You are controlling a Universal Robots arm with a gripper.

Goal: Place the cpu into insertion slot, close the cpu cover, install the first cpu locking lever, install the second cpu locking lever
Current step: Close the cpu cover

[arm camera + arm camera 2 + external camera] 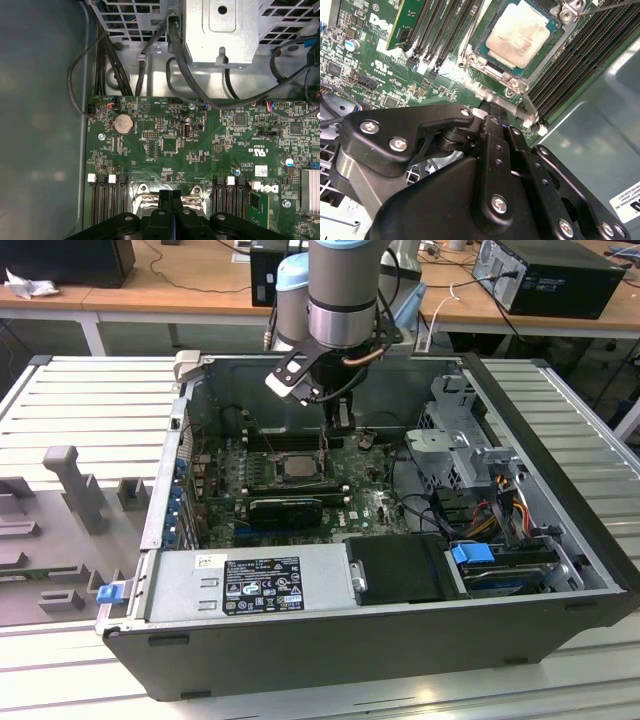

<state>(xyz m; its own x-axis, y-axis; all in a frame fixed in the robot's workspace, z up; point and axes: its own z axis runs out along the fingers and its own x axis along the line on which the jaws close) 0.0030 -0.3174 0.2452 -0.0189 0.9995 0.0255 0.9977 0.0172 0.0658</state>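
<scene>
The cpu (517,34) lies flat in the insertion slot (481,46) with its pale metal face up; in the exterior view the cpu (297,468) sits mid-board. The cpu cover (545,50), a thin metal frame, stands open at the socket's side. A silver locking lever (517,105) runs along the socket's near edge. My gripper (492,109) is shut, its tip right at the raised cover's edge; whether it touches I cannot tell. From the first wrist view, the gripper (171,197) has both fingers pressed together over the socket's edge. In the exterior view the gripper (340,420) hangs just behind the socket.
Black memory slots (570,60) flank the socket on both sides. A green card (407,20) stands nearby. A metal drive cage (220,30) with black cables (175,55) lies beyond the board. The grey case wall (600,140) is close. The power supply (250,585) fills the case's front.
</scene>
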